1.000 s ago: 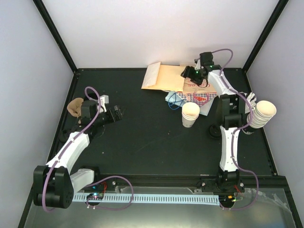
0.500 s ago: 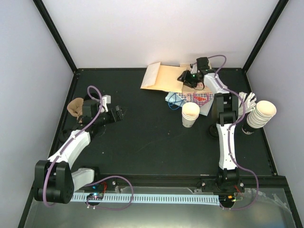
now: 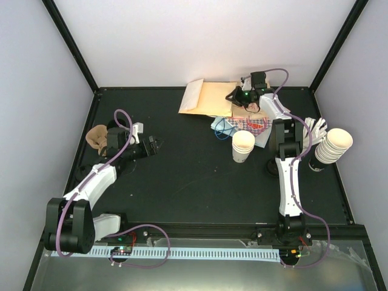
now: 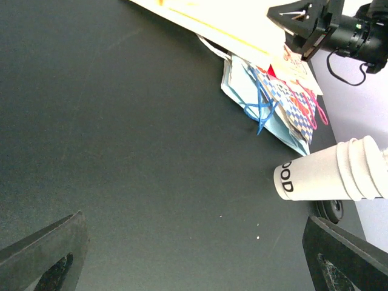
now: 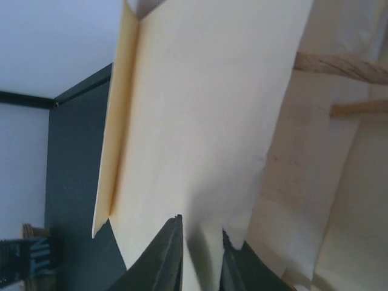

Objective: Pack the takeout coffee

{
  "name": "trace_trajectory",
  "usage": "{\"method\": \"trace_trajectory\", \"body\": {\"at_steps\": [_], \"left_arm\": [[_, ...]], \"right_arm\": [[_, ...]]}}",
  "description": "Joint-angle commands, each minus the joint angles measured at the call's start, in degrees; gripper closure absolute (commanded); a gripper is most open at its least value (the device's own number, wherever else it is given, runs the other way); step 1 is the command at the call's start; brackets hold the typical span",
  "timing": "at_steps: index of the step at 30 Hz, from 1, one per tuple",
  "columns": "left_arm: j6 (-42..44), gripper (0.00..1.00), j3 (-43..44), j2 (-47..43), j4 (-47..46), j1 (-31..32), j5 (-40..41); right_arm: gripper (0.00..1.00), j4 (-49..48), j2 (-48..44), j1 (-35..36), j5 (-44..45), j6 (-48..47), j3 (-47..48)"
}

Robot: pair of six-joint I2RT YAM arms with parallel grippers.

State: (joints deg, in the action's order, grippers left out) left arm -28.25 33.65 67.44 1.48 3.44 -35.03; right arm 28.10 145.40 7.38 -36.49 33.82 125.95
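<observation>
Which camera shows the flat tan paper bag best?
Top external: nearly the whole flat tan paper bag shows there, lying flat. The right wrist view sees only a close-up stretch of it, and the left wrist view catches just its bright edge.

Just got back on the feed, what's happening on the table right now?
The right gripper is at the far side of the table, its jaws narrowly apart around the edge of the tan paper bag, which lies flat there. Whether they pinch it yet is unclear. The left gripper hangs wide open over the left side, holding nothing. A stack of lidless cups stands near the bag. I cannot pick out the lidded coffee, and the bag looks unpacked.
</observation>
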Motion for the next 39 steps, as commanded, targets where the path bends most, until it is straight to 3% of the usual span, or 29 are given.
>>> {"method": "trace_trajectory", "body": {"at_steps": [1, 3, 5, 24, 30, 36, 39], "left_arm": [[0.6, 0.01, 1.2, 0.0, -1.2, -0.4, -1.5], [0.7, 0.01, 1.3, 0.1, -0.9, -0.4, -1.4], [0.5, 0.01, 1.2, 0.1, -0.9, -0.4, -1.5], [0.2, 0.01, 1.3, -9.2, 7.1, -0.7, 2.6], [0.7, 0.01, 0.4, -13.0, 12.2, -4.1, 4.3], [-5.7, 0.01, -7.9, -19.9, 1.7, -9.2, -10.8], [-5.7, 0.01, -8.2, -22.3, 3.0, -9.2, -14.0]], "right_arm": [[0.87, -3.4, -0.9, 0.1, -1.8, -1.5, 2.3], [0.96, -3.6, -3.1, 0.1, -1.3, -3.4, 1.7], [0.98, -3.4, -5.2, 0.1, -1.3, -5.2, 1.7], [0.99, 10.7, -30.8, 5.0, 0.2, -19.6, -0.9], [0.99, 14.6, -42.9, 12.1, 6.1, -22.8, -11.1], [0.99, 12.3, -55.4, 18.4, 11.2, -20.8, -25.7], [0.99, 12.3, -60.4, 20.2, 12.5, -19.5, -31.9]]}}
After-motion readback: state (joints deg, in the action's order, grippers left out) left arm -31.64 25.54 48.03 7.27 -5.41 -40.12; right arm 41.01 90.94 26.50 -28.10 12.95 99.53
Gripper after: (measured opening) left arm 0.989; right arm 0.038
